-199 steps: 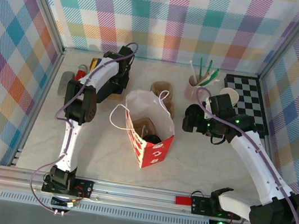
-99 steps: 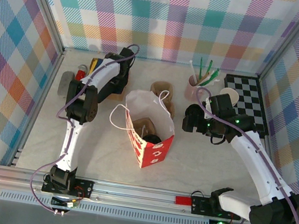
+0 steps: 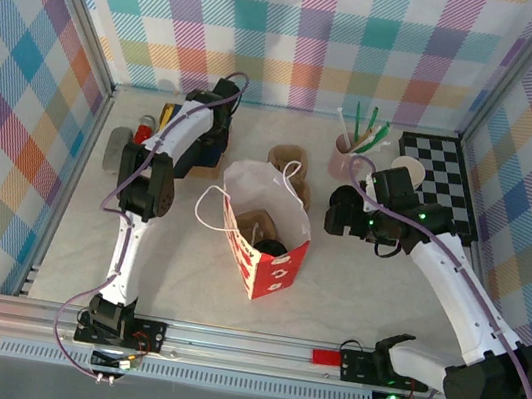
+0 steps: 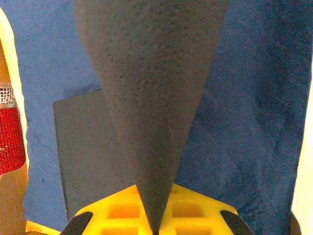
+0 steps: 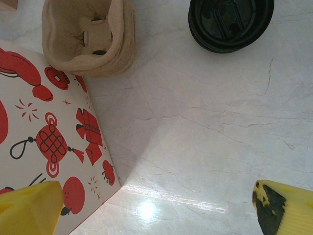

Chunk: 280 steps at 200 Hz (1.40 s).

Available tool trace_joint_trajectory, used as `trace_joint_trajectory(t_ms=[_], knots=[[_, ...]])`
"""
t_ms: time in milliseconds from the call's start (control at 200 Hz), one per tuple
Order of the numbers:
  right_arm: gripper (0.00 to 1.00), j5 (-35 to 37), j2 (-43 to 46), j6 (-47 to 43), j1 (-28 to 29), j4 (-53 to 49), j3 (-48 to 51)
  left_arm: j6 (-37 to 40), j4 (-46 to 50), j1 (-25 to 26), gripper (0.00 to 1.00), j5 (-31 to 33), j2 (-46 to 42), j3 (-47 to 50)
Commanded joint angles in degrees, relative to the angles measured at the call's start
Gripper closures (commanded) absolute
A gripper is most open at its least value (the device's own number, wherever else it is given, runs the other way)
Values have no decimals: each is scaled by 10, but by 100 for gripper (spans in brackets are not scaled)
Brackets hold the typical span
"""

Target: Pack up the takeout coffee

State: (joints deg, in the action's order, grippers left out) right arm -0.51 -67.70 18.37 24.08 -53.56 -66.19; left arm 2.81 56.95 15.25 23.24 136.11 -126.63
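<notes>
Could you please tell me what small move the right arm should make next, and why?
Probably ease the open right gripper forward toward the black lid: its fingers hover empty over bare table, and the lid lies ahead of them, beside the cardboard carrier.

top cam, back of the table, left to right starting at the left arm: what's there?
In order: left arm → cup carrier → straw cup → white-rimmed cup → checkerboard, with that cup at the board's left edge.
</notes>
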Motion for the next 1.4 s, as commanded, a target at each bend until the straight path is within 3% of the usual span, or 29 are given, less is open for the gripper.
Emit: trace_joint_trajectory(t_ms=[0,375,855,1175,1396], knots=[[1,-7,10,-8,5,7,1,-2,22,2,93,3,-48,-26],[2,-5,37,-6,5,-6,3,-15,45,0,99,-30,-111,-37],[3,-3,62,-2,5,-20,5,-56,56,-13,100,-156,-223,-82],[3,-5,75,3,5,-26,5,-84,-17,7,100,-271,-337,-57],[3,-7,91,6,5,-31,6,-112,-111,30,100,-361,-424,21]])
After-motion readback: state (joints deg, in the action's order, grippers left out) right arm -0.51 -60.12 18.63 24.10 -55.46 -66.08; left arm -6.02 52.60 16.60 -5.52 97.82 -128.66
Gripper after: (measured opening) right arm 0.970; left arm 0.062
